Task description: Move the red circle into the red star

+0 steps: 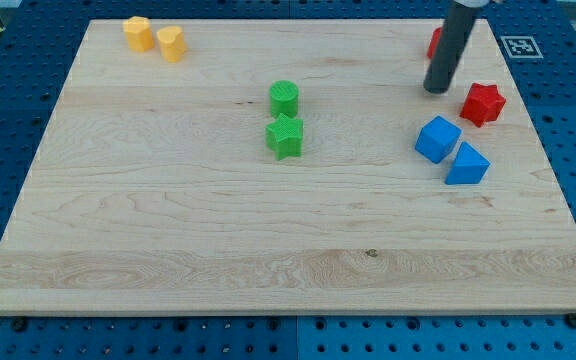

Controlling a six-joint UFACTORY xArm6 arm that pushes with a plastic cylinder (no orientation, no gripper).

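red circle [434, 42]: mostly hidden behind rod, seemingly light, rigid, slides easily | push its far side toward red star [482, 103] | tip [436, 89] between them | gripper visible as the rod

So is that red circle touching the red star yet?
No. The red circle shows only as a sliver behind the rod, apart from the red star. My tip sits between them, left of the star.

tip [435, 89] left of red star [482, 103] | red circle [434, 42] behind rod, mostly hidden, apparently far of tip | blue cube [437, 138] near-left of star
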